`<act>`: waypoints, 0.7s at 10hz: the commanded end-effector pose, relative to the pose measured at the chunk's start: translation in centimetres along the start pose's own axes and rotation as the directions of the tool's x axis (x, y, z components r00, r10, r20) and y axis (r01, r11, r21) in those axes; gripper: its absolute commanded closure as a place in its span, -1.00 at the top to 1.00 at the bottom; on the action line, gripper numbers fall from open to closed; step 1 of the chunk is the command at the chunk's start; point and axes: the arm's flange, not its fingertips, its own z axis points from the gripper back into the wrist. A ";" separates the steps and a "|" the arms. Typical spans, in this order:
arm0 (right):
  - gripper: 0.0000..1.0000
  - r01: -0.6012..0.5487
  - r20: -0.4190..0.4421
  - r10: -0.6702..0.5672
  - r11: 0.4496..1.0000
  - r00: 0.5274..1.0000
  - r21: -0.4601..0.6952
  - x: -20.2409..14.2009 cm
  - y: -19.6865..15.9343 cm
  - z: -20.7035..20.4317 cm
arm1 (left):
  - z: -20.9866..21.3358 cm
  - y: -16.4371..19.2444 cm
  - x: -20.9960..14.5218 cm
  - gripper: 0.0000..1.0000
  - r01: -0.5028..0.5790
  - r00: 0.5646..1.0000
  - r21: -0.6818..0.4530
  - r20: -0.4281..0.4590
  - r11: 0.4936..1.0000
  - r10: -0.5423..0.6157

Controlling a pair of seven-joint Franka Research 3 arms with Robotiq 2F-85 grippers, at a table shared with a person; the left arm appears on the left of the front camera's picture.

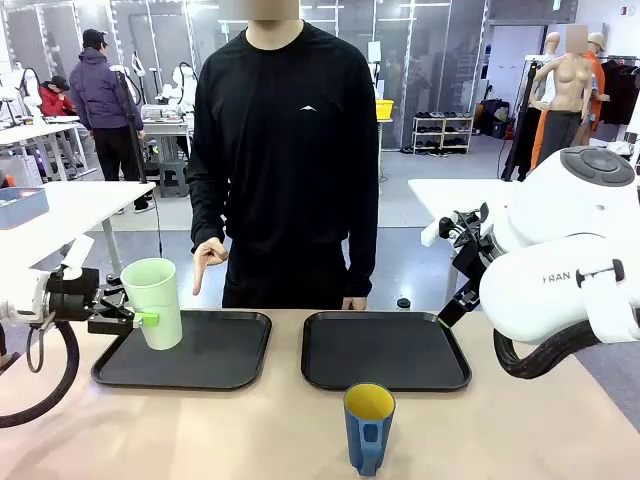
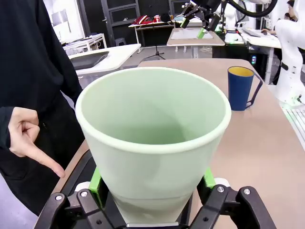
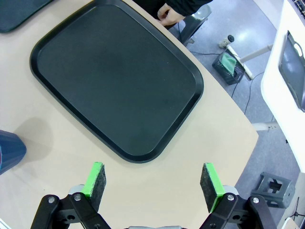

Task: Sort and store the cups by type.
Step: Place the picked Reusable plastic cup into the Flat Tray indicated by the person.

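1. Left gripper (image 1: 138, 318), far left of the front frame: clamped low on the tumbler (image 1: 153, 300), green pads (image 2: 95, 180) pressed to opposite sides of its wall.
2. Tumbler: leans slightly, open end up, over the left half of the left tray (image 1: 200, 372); cannot tell whether touching it or just above.
3. Probably light, thin, smooth plastic that flexes under a hard pinch. Widens upward, so wedges well in a low grip like this one; a moderate squeeze seems enough.
4. Mug (image 1: 369, 427): upright on the bare table (image 1: 250, 430) at bottom centre of the front frame, near the right tray (image 1: 385, 350) but apart from it, handle toward the camera.
5. Likely heavier, stiff, slick and breakable. Best taken across the body or over the rim wall, clear of the handle, and set down gently.
6. Right gripper (image 3: 155, 183): spread wide, holding nothing, over bare table just beside the right tray.
7. Hand (image 1: 208, 258), left of centre in the front frame: forefinger pointing down toward the left tray.
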 end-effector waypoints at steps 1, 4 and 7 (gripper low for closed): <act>1.00 0.002 -0.001 -0.002 1.000 1.000 0.003 0.0 0.0 0.0 | -0.1 -0.9 0.6 0.72 0.012 1.000 0.008 -0.010 1.000 -0.012; 1.00 0.002 -0.001 -0.002 1.000 1.000 0.003 0.0 0.0 0.0 | -0.5 0.8 -0.9 0.72 0.003 1.000 0.002 0.003 1.000 -0.003; 1.00 0.002 -0.001 -0.002 1.000 1.000 0.003 0.0 0.0 0.0 | -1.7 3.5 -2.0 0.72 0.015 0.999 0.060 -0.053 0.998 -0.012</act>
